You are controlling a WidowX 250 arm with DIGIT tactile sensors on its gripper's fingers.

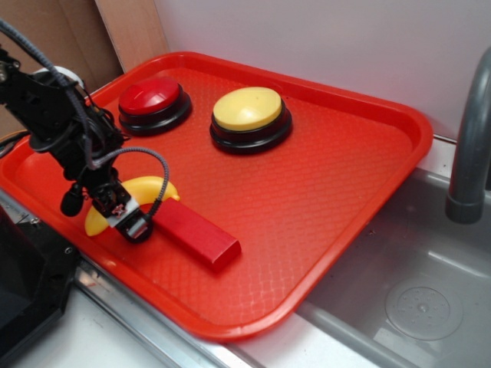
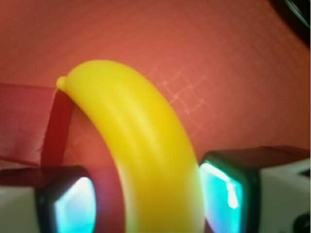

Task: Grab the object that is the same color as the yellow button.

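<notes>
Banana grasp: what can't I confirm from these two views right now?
- Exterior: the claw and cable cover the middle of the banana.
- Wrist: the banana runs off the bottom edge; whether the pads touch it is too blurred to tell.

No legible text, label, brand, number or sign found in either view. The red tray (image 1: 360, 153) carries only an embossed diamond texture. The yellow button (image 1: 247, 108), the red button (image 1: 149, 96), the banana (image 2: 146, 145) and the red block (image 1: 198, 233) show plain surfaces. A small red mark on the pincer (image 1: 123, 208) is too small to read.
</notes>
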